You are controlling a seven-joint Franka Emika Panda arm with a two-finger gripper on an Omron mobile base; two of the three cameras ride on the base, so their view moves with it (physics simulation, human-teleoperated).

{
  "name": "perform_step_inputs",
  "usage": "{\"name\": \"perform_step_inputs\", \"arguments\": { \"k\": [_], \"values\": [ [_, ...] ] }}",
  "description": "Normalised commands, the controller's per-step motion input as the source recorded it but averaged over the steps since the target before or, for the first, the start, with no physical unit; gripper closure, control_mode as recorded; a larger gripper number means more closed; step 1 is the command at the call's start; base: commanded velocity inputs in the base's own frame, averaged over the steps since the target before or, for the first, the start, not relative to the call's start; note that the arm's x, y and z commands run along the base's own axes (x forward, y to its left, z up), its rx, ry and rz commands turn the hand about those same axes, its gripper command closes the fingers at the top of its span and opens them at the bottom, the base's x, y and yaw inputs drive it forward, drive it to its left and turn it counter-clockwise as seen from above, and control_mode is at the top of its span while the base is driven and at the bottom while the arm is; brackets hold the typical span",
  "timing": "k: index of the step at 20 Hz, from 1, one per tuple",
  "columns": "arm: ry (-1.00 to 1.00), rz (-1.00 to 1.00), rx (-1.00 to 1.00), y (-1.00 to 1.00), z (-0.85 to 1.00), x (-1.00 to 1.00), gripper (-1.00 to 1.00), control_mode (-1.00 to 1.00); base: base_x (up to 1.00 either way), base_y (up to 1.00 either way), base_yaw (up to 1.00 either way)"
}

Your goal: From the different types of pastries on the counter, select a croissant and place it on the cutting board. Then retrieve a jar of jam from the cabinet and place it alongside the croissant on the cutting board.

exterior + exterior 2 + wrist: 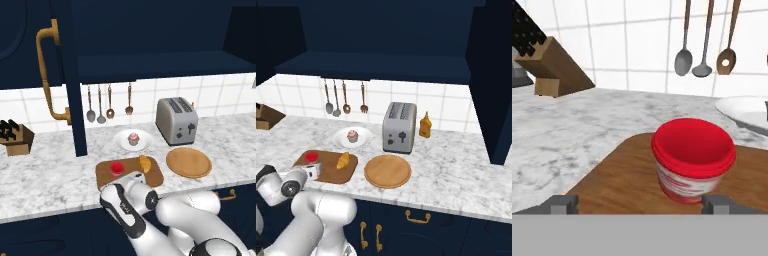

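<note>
The jar of jam [693,160] stands straight ahead of my gripper [642,204], just beyond the fingertips [562,204] and a little toward the right one. My fingers are spread apart and empty: the jar stands free on the cutting board [617,182], with no pad touching it that I can see. The gap between the tips looks wider than the jar.

From the base cameras, the jar [116,168] sits upright on the end of the board [104,175] that lies toward the knife block [16,138], close to the surface's front edge, where my hand hangs just off that edge. The croissant [145,163] lies on the board's other end, toward the round wooden plate [188,162], well clear of the jar. So both things are on the board side by side, and I judge the task all but done; what remains is to draw straight back from the jar without brushing it.

The jar is squat, with a broad red lid that overhangs a pale body marked with thin reddish bands. It has no real long axis; it stands vertical. The croissant [343,160] is a small golden crescent, its length running from the front edge of the surface toward the wall. The cupcake [352,135] sits on its white plate behind the board.
</note>
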Motion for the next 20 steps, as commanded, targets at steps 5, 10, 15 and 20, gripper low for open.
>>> {"name": "perform_step_inputs", "arguments": {
  "k": [5, 10, 15, 20],
  "values": [
    [0.0, -0.06, 0.22, -0.4, 0.78, -0.4, -1.0, -1.0, 0.0, 0.0, 0.0],
    [0.0, -0.06, 0.2, -0.52, 0.98, -0.56, -1.0, -1.0, 0.0, 0.0, 0.0],
    [0.0, -0.09, 0.17, -0.46, 1.0, -0.37, -1.0, -1.0, 0.0, 0.0, 0.0],
    [0.03, -0.1, 0.24, -0.47, 1.0, -0.61, -1.0, -1.0, 0.0, 0.0, 0.0]
  ]
}}
